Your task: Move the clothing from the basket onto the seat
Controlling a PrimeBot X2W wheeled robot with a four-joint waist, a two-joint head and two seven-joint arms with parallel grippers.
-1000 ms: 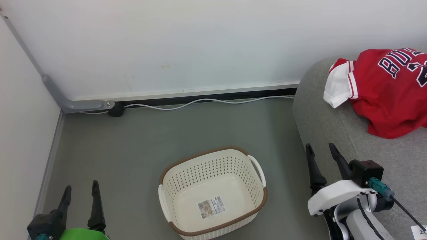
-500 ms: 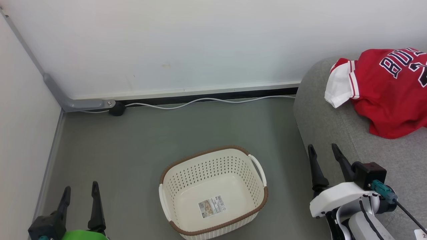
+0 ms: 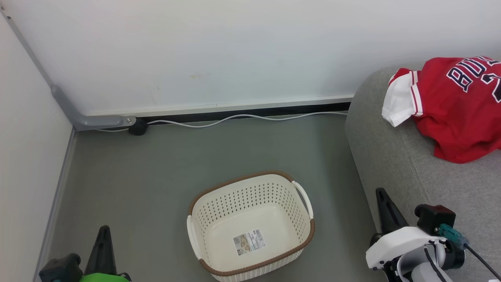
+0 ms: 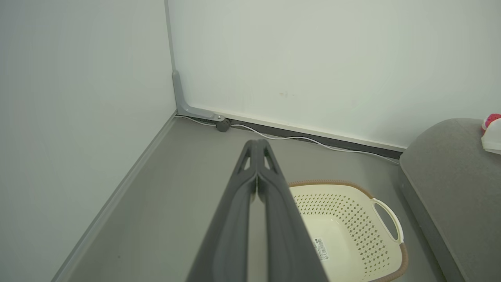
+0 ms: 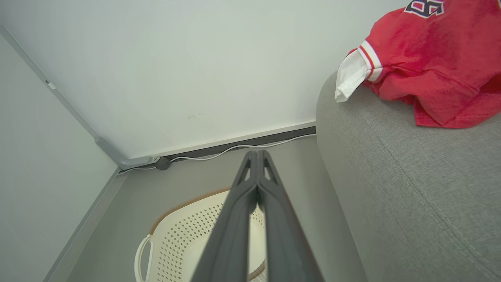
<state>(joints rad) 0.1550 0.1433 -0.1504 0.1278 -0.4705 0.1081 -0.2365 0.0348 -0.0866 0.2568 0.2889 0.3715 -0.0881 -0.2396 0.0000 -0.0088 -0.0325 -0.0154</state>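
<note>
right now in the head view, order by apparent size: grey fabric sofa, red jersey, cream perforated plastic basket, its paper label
1. grey fabric sofa, though cropped
2. cream perforated basket and red jersey: alike, jersey cropped, so unranked
3. small paper label

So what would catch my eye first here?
Probably the red clothing, a jersey with white sleeve trim and dark lettering, heaped on the grey seat at the right. Next, the cream basket standing empty on the floor in the middle, only a paper label on its bottom. The left gripper and right gripper point up from the bottom corners, both shut and holding nothing.
</note>
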